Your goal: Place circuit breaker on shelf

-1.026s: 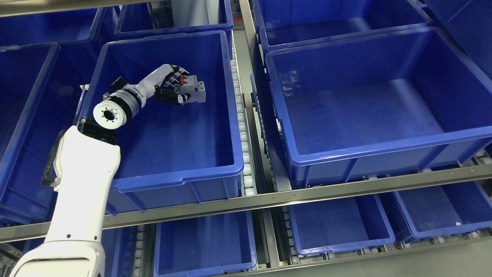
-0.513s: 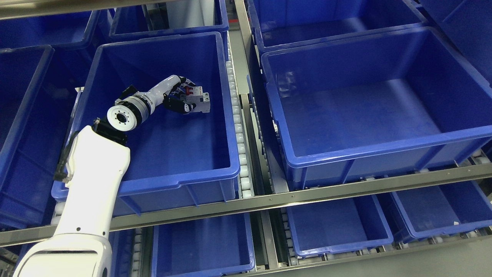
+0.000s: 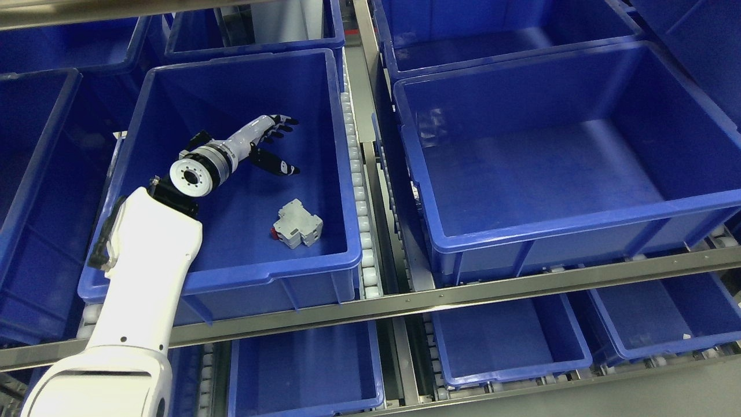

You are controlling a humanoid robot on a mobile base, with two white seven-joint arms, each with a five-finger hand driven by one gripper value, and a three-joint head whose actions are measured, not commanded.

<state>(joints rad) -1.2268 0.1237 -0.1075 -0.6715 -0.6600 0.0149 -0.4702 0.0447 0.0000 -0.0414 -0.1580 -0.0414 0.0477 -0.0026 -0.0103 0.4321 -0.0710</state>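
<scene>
Fingers (image 3: 277, 124) of the left hand (image 3: 267, 142) are spread wide and hold nothing, the thumb splayed down and away from the other four, the whole hand hanging inside the near-left bin (image 3: 243, 272) above its floor. Its white arm (image 3: 145, 278) comes up from the lower left and crosses the bin's front-left rim. A breaker (image 3: 297, 223), grey with a touch of red at one end, lies loose on that bin's floor toward the front right corner, tipped at an angle, well apart from the hand and near but not against the front and right walls. Nothing else sits in this bin, so most of its floor is bare blue. To its right, past a strip of white rollers (image 3: 360, 197), stands a larger bin (image 3: 556, 231), and its floor shows only glare. More blue bins crowd behind both and on the far left, with others on the lower tier (image 3: 509, 347) under the grey shelf rail (image 3: 463, 292) that runs across the front. Above the near-left bin the space is open; the walls rise steeply around the breaker on its front and right sides.
</scene>
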